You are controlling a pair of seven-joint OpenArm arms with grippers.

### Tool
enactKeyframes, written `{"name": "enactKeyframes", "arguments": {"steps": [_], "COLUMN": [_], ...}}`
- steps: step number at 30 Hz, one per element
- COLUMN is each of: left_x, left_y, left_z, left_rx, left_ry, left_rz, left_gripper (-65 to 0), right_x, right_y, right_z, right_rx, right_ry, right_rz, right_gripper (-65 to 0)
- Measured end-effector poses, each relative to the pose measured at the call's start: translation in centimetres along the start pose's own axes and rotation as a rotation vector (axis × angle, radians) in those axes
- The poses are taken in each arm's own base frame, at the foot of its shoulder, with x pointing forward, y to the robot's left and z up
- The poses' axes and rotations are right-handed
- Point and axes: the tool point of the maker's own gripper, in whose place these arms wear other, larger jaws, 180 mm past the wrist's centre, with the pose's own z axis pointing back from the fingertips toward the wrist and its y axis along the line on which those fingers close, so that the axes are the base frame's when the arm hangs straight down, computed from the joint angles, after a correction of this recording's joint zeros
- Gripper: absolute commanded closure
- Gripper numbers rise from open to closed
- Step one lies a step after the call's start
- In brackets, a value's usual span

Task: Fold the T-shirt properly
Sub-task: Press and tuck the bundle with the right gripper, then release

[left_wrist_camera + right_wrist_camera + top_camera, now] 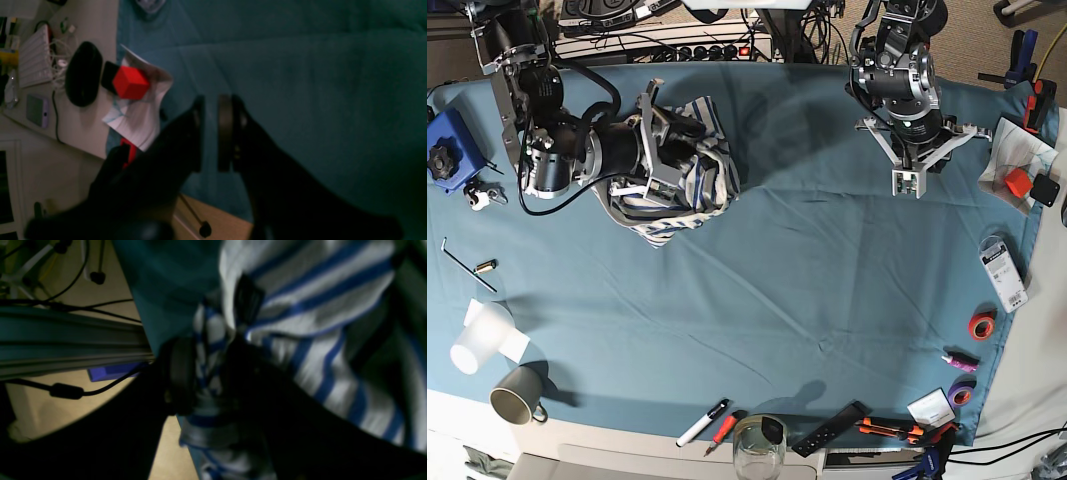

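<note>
The T-shirt, white with thin blue stripes, is bunched in a heap at the back left of the teal table cloth. My right gripper is opening around a fold of it. The right wrist view shows the striped cloth loosely between the gripper's black fingers. My left gripper hovers over bare teal cloth at the back right, far from the shirt. In the left wrist view the gripper holds nothing, and its jaws stand almost together with a thin gap.
A red cube on white paper lies at the right edge, also in the left wrist view. Tape rolls, a white cup, a grey mug, markers, a glass and a blue box line the edges.
</note>
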Motion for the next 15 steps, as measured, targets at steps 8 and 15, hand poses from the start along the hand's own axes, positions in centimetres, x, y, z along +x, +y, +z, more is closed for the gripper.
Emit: {"name": "enactKeyframes", "arguments": {"steps": [8,15], "left_x": [0.0,0.7], "left_y": [0.0,-1.7], "left_z": [0.0,0.1], "left_rx": [0.0,-0.093], "left_ry": [0.0,-0.035], "left_rz": [0.0,0.04], "left_gripper": [-8.2,-3.7], "right_x": [3.5,3.6], "right_y": [0.0,-8.2], "right_z": [3.1,12.0], "right_rx": [-0.109,-0.553], "right_ry": [-0.091,-0.204], "right_rz": [0.123,0.015], "right_gripper": [-21.7,-21.4]}}
